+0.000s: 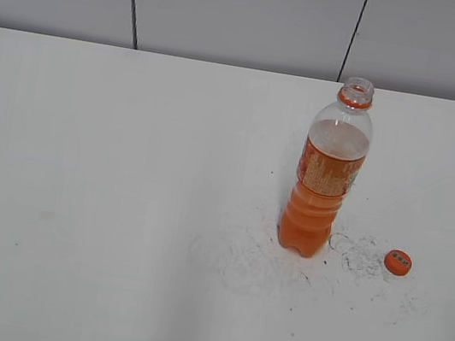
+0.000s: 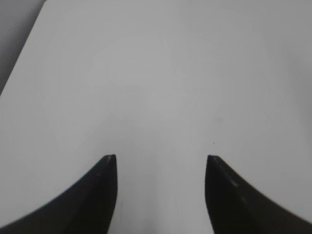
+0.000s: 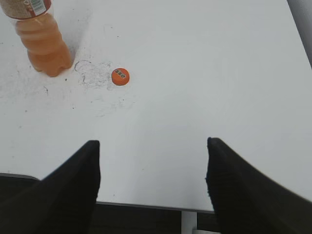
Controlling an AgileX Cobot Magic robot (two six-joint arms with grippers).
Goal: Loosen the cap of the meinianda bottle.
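The meinianda bottle [image 1: 327,173] stands upright on the white table, its mouth open with no cap on it, orange drink filling about two thirds. Its lower body also shows in the right wrist view [image 3: 43,41]. The orange cap [image 1: 398,262] lies flat on the table to the bottle's right, apart from it; it also shows in the right wrist view [image 3: 120,76]. My right gripper [image 3: 153,144] is open and empty above the table's near edge, well back from the cap. My left gripper [image 2: 161,158] is open and empty over bare table. Neither gripper shows in the exterior view.
Scuff marks [image 1: 357,252] cover the white table [image 1: 118,205] around the bottle's base. The table's near edge [image 3: 146,204] lies just under my right gripper. A grey panelled wall [image 1: 235,12] runs behind the table.
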